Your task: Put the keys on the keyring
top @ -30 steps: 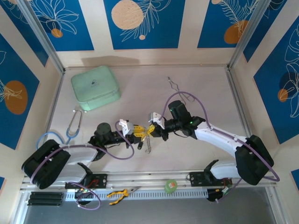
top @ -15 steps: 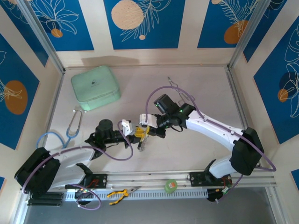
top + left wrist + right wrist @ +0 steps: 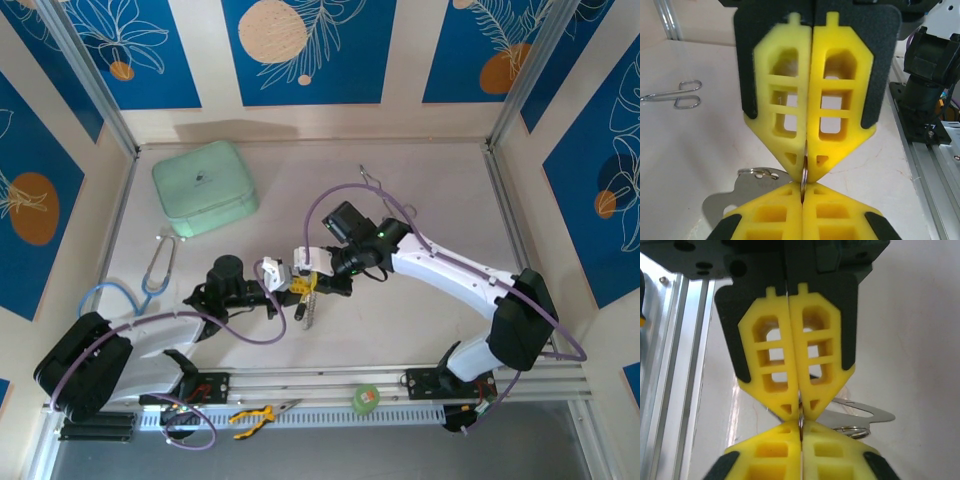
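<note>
The keyring [image 3: 803,172] is a thin metal ring seen edge-on, pinched from both sides. My left gripper [image 3: 804,162] is shut on it from below in the left wrist view, tip to tip with the right gripper's yellow fingers [image 3: 840,215]. My right gripper [image 3: 801,412] is shut on the same keyring [image 3: 801,421]. From above, the left gripper [image 3: 296,284] and right gripper [image 3: 309,279] meet over mid-table, and a short link chain [image 3: 310,308] dangles below them. A flat silver tag [image 3: 737,192] on a small split ring hangs behind. The keys are hidden.
A mint-green case [image 3: 204,186] sits at the back left and a blue-tubed stethoscope [image 3: 150,272] at the left. Silver forceps [image 3: 385,192] lie behind the right arm. Yellow-handled pliers [image 3: 255,414] and a green tape roll [image 3: 367,398] rest on the front rail.
The right arm has swung left, keeping its gripper tip to tip with the left gripper. The left jaws have closed on the ring. The chain has shifted slightly left.
</note>
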Tool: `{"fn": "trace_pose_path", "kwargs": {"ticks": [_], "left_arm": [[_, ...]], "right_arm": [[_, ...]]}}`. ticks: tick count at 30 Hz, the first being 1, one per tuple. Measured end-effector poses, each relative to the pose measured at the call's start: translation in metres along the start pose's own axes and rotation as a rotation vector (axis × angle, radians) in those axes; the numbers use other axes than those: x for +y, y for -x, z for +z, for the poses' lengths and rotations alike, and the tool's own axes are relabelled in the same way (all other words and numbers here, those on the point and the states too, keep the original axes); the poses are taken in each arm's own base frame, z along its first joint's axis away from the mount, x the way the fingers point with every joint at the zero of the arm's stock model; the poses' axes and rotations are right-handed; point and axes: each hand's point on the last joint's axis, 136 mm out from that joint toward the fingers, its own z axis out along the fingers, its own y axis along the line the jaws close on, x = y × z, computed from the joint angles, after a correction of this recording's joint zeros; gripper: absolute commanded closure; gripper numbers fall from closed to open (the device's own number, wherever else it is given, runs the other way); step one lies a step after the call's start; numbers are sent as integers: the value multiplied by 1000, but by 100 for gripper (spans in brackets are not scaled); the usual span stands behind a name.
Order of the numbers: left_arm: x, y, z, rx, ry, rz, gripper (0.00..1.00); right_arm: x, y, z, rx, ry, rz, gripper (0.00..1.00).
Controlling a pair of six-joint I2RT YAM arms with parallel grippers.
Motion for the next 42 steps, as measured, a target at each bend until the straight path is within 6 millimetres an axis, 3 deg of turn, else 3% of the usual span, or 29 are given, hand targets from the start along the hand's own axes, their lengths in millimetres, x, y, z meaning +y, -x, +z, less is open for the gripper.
{"fn": "trace_pose_path", "kwargs": {"ticks": [2, 7, 13, 19, 27, 29, 32, 37, 42], "left_arm": [[0, 1, 0, -6, 2, 2, 100], [0, 8, -1, -47, 7, 10, 100], [1, 5, 0, -69, 8, -11, 100], [1, 7, 1, -92, 2, -24, 100], [1, 10, 1, -111, 3, -19, 100], [1, 10, 0, -111, 3, -20, 96], [1, 11, 0, -113, 6, -18, 76], [1, 9, -2, -97, 17, -19, 75], [-2, 7, -6, -53, 21, -4, 78]], "right_arm": [[-2, 1, -5, -85, -8, 33, 71], [-6, -11, -21, -287, -56, 114, 71], [0, -15, -9, -385, -31, 139, 72], [-7, -6, -8, -438, -34, 129, 76], [-6, -1, -5, -465, -1, 122, 100], [-5, -1, -5, -467, 8, 122, 100], [-3, -1, -5, -465, 15, 120, 100], [-4, -4, -7, -393, 1, 120, 100], [-7, 6, -15, -267, -46, 51, 100]]}}
